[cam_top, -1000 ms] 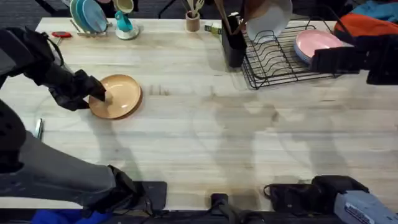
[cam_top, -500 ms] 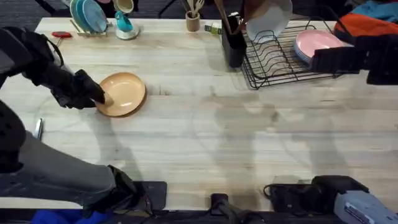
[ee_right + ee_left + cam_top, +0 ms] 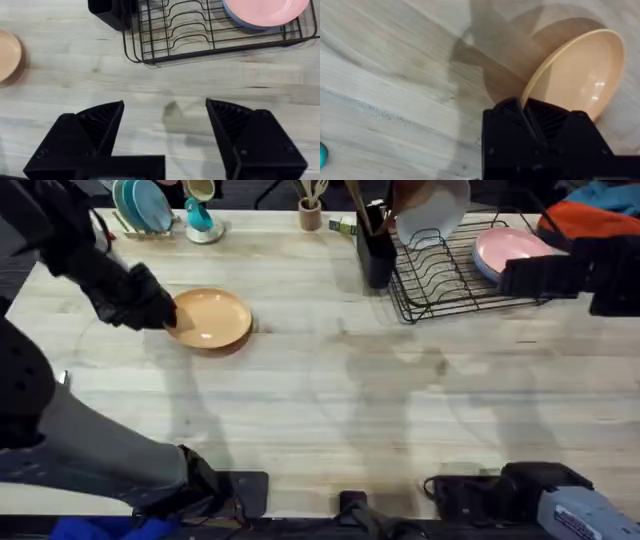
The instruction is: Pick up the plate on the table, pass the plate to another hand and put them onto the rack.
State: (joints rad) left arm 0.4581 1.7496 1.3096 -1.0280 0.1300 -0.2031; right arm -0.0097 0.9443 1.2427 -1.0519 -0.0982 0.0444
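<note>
While one orange-tan plate (image 3: 211,319) sits over the left part of the table (image 3: 330,410), the left gripper (image 3: 168,320) pinches its near-left rim, and in the left wrist view the plate (image 3: 580,75) is tilted up off the wood with its rim caught between the two black fingers (image 3: 555,120), a dark shadow spread beneath it. One black wire rack (image 3: 455,270) stands at the far right of the table, well apart from the plate. Inside it lie two stacked plates at its right end, a pink plate (image 3: 510,248) on top of a bluish one whose edge just shows below; the right wrist view shows that pink plate (image 3: 265,7) lying flat over the wires, the slots beside it bare. A white dish (image 3: 435,210) leans at the rack's far-left corner. One black utensil holder (image 3: 375,245) stands just beside the rack's left side, with dark handles in it. At the far-left edge a small wooden stand (image 3: 130,225) holds blue plates (image 3: 145,205), perhaps two or three; I cannot tell the exact count. Near it stand a teal item (image 3: 200,220) and, farther along, one small cup of wooden sticks (image 3: 311,215). The right gripper (image 3: 165,117) hangs over bare wood near the rack, its two fingers spread wide with nothing between them.
</note>
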